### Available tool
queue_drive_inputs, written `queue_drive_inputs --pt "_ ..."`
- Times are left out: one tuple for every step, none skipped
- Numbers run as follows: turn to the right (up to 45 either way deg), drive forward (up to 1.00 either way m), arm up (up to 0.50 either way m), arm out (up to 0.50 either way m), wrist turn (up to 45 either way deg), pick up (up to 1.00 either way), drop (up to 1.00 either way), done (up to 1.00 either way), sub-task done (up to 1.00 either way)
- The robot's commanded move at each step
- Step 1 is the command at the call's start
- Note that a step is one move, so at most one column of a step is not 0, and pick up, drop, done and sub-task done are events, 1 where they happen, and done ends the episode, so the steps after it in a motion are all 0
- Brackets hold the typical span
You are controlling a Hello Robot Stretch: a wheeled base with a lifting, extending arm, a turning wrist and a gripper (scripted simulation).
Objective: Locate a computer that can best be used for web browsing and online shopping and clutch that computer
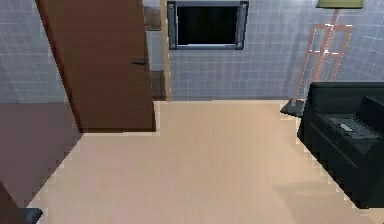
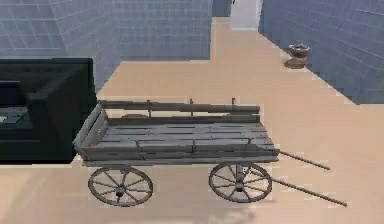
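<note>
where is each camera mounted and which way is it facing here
Forward view: on the robot, facing ahead and slightly down across the floor to an open brown door, a wall screen, a floor lamp and a black sofa at its right edge.
Arm side view: on the robot's body, facing out to the arm's side at a wooden wagon, with a pot farther out.
Shared: probably the black sofa, seen again at the arm side view's left edge.

- This is looking like a home's living room; a television [image 1: 207, 25] is hanging on the wall beside a brown door [image 1: 100, 60];
- a dark sofa [image 1: 345, 140] is sitting by a floor lamp [image 1: 328, 50];
- an old-style wooden wagon [image 2: 180, 140] is standing on the tan floor near that sofa
</note>
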Motion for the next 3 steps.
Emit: queue_drive_inputs --pt "45.0 0.00 0.00 0.00 0.0 0.00 0.00 0.00 0.00" --pt "0.0 0.10 0.00 0.00 0.0 0.00 0.00 0.00 0.00" --pt "-33.0 0.00 0.00 0.00 0.0 0.00 0.00 0.00 0.00"
